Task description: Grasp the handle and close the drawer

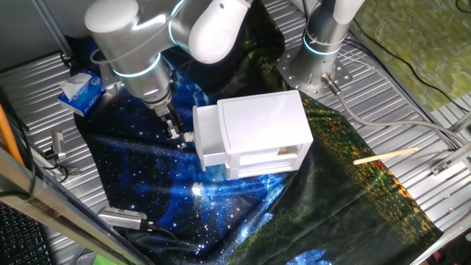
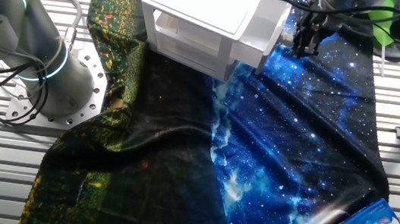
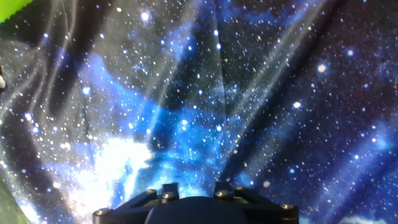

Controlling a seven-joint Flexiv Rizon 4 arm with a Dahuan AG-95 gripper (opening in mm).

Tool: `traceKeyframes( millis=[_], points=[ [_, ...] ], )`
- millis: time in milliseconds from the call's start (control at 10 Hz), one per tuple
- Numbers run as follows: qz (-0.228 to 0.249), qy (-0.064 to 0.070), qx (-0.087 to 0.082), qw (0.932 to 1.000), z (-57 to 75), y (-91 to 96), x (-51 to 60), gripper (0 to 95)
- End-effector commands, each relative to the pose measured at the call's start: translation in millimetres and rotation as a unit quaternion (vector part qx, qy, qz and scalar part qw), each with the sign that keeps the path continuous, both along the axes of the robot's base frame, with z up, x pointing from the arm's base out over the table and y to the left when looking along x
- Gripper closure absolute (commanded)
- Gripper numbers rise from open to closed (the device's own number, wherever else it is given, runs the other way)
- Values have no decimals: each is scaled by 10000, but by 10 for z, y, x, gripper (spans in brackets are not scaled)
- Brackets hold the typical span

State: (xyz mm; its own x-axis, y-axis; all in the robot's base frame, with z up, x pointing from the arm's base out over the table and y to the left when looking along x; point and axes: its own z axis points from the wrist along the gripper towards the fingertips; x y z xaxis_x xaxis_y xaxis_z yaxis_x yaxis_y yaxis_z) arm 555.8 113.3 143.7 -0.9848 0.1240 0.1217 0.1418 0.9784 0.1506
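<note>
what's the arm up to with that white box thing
A robot arm has its pincer down at the front of the drawer of a small white cabinet on a starry cloth. The pincer is right at the handle; whether it grips it cannot be told. The drawer front still stands well out from the shell, so it is partway open.

Smooth white plastic drawer (image 1: 207, 136) on glossy, wrinkled galaxy-print cloth (image 1: 140, 173).
</note>
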Motion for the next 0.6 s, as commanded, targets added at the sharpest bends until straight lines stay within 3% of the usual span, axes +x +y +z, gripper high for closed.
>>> traceKeyframes(
  millis=[100,300,400,600],
  points=[
    [-12,0,-7,10000,-10,0,0,760],
    [-54,14,-25,10000,-10,3,-2,760],
    [-80,27,-45,10000,-10,4,-2,950],
    [-131,47,-66,9999,-12,5,-5,950]
  ],
)
